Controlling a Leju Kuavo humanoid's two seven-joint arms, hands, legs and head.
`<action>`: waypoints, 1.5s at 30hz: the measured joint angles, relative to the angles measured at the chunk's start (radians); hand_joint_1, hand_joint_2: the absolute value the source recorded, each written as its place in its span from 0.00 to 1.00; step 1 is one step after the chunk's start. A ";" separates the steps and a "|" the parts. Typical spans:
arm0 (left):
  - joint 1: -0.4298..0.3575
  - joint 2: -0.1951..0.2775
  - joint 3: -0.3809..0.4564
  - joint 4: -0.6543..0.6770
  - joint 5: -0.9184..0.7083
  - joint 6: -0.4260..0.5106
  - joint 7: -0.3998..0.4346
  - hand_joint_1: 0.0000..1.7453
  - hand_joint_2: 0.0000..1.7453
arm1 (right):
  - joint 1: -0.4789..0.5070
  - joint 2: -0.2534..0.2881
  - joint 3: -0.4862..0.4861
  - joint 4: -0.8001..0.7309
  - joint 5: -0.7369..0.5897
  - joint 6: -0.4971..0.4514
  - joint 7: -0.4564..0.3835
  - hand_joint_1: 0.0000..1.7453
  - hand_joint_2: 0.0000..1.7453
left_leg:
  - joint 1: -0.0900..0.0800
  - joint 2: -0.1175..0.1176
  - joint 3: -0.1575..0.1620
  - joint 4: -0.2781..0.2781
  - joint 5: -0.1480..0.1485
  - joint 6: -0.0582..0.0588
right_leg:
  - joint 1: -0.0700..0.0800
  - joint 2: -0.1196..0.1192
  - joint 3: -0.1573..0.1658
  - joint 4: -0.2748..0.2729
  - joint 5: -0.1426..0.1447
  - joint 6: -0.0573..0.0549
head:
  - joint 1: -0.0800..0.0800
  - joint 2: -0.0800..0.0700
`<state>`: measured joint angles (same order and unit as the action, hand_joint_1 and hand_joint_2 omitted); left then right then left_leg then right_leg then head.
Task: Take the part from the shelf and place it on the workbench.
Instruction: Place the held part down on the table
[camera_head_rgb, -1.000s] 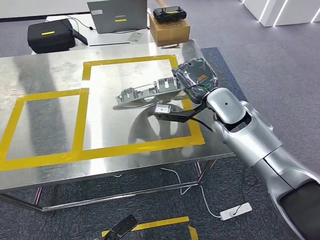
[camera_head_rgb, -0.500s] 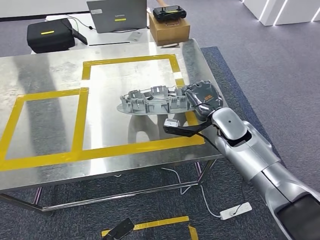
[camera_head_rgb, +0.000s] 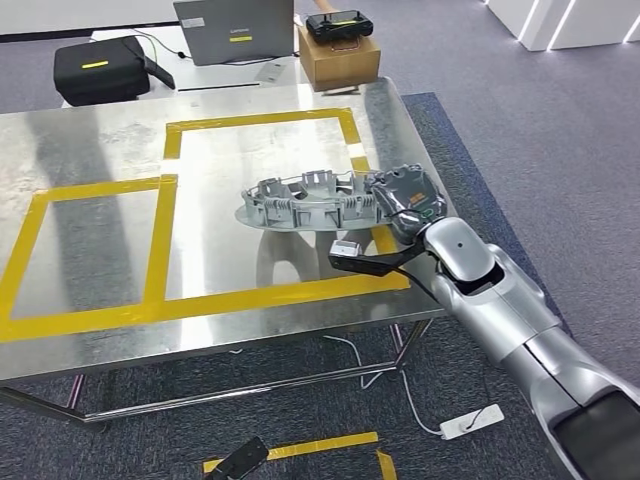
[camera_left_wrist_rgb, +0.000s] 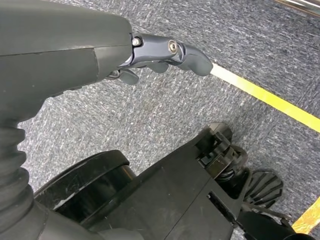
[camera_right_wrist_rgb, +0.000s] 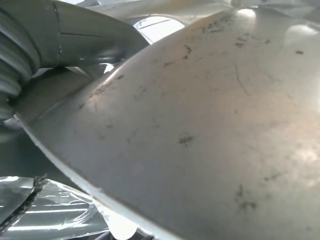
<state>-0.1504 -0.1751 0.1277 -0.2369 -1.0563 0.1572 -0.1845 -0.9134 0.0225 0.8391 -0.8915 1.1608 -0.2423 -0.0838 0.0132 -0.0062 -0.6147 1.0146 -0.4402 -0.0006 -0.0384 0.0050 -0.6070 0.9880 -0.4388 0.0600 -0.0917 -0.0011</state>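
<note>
The part (camera_head_rgb: 302, 200) is a grey, round plastic wheel cover with ribbed clips along its upper side. My right hand (camera_head_rgb: 407, 200) grips its right end and holds it level, low over the steel workbench (camera_head_rgb: 98, 130), inside the right yellow-taped rectangle (camera_head_rgb: 256, 122). Whether the part touches the surface I cannot tell. In the right wrist view the part's smooth underside (camera_right_wrist_rgb: 207, 125) lies close against the hand's grey thumb (camera_right_wrist_rgb: 94, 40). My left hand (camera_left_wrist_rgb: 158, 52) hangs over grey carpet, fingers stretched out, holding nothing.
Behind the workbench stand a laptop (camera_head_rgb: 234, 30), a black case (camera_head_rgb: 98, 68) and a cardboard box (camera_head_rgb: 338, 55) with a controller (camera_head_rgb: 343, 25) on it. A second taped rectangle (camera_head_rgb: 83, 245) lies to the left. A power strip (camera_head_rgb: 472, 422) and cable lie on the floor.
My right hand has brought the part down and toward the table's front edge, and levelled it from a tilt. Over the last half second it barely moved.
</note>
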 joint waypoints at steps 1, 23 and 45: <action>0.000 0.000 0.000 0.000 0.000 0.000 0.000 0.00 1.00 | 0.003 0.000 0.000 0.000 0.000 0.000 0.000 0.88 1.00 | 0.000 0.000 0.000 0.000 0.000 0.000 | 0.000 0.000 0.000 0.000 0.000 0.000 | 0.000 0.000; 0.006 0.000 -0.001 0.000 -0.002 -0.001 0.004 0.00 1.00 | 0.052 0.014 -0.003 0.007 0.010 -0.023 -0.018 0.88 1.00 | 0.000 0.000 -0.001 0.000 0.000 0.000 | 0.000 0.000 0.000 0.000 0.000 0.000 | 0.000 0.000; 0.017 0.002 -0.001 0.000 -0.001 0.002 0.006 0.00 1.00 | 0.092 0.026 0.000 0.007 0.010 -0.034 -0.015 0.88 1.00 | 0.000 0.000 -0.002 0.000 0.000 0.000 | 0.000 -0.001 -0.001 0.000 0.000 0.000 | 0.000 0.000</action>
<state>-0.1339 -0.1734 0.1270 -0.2365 -1.0574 0.1597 -0.1786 -0.8210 0.0488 0.8392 -0.8843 1.1706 -0.2766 -0.0989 0.0131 -0.0065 -0.6166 1.0146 -0.4402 -0.0005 -0.0385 0.0035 -0.6083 0.9881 -0.4389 0.0600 -0.0919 -0.0011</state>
